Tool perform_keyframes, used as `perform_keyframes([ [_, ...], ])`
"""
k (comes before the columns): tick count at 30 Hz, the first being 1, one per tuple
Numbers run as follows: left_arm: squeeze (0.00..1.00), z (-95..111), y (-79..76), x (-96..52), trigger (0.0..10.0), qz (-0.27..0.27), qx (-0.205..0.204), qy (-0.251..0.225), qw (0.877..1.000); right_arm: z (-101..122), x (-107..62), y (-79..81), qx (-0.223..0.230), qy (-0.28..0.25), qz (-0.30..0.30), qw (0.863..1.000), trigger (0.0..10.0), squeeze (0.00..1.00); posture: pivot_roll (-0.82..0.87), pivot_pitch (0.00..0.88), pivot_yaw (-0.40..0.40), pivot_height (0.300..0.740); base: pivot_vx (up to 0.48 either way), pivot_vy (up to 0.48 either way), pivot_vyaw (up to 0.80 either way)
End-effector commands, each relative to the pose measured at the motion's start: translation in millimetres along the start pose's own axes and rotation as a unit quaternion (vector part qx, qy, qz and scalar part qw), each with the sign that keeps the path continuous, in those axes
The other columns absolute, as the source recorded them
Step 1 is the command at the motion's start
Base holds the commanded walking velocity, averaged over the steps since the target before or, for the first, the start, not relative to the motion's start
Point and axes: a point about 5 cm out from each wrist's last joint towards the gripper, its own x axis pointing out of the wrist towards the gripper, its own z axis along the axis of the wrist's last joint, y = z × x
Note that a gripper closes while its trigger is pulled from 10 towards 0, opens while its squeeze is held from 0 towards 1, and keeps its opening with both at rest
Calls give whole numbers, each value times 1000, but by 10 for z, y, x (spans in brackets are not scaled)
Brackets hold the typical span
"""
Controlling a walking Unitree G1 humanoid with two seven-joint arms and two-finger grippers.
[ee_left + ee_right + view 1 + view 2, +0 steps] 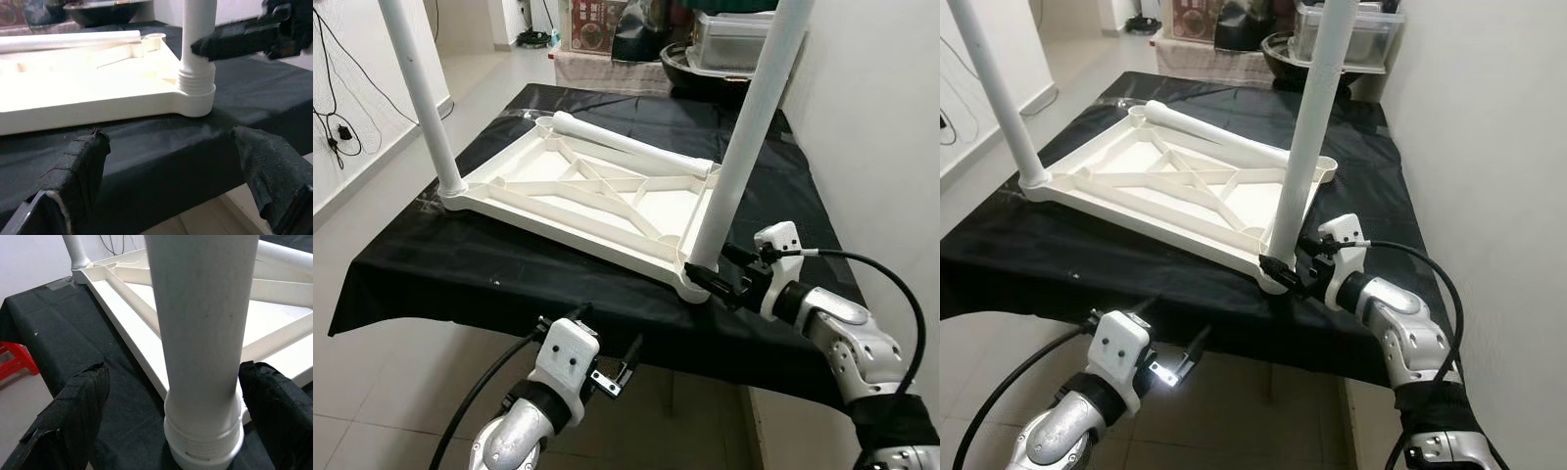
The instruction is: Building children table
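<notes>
- The left gripper hovers above and just in front of the near edge of the black-covered table, fingers spread apart with nothing between them.
- The right gripper is at the table's near right part, its two fingers either side of the near leg just above the threaded collar; whether the pads press the leg cannot be told.
- The white tabletop lies upside down, ribbed underside up, its long axis running from the table's near right toward its far left.
- The near leg stands upright in the tabletop's near right corner socket.
- A second leg stands upright at the left corner.
- A loose leg lies flat along the tabletop's far edge.
</notes>
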Motion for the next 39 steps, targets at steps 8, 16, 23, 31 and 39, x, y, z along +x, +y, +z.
perform_keyframes([
  [8, 0, 43, 12, -59, 10000, 25, 7, -1, 1000, 40, 175, -20, -5, -10, -12, 1000, 10000, 0, 105, 149, -105, 740, 0, 0, 0],
  [16, 0, 60, -16, -74, 10000, 17, 9, 0, 1000, 148, 279, -21, -7, -35, -24, 999, 10000, 0, 106, 153, -107, 740, 0, 0, 0],
  [23, 0, 62, -42, -67, 10000, 9, 12, 3, 1000, 332, 318, -92, -9, -80, -49, 996, 0, 0, 102, 164, -109, 740, 0, 0, 0],
  [31, 0, 23, -44, -28, 10000, 5, 5, 12, 1000, 422, 364, -76, 4, -108, -51, 993, 0, 0, 98, 155, -105, 740, 0, 0, 0],
  [39, 0, -10, 32, 58, 10000, 15, -4, 20, 1000, 589, 391, 66, 33, -162, -32, 986, 0, 0, 101, 132, -102, 740, 0, 0, 0],
])
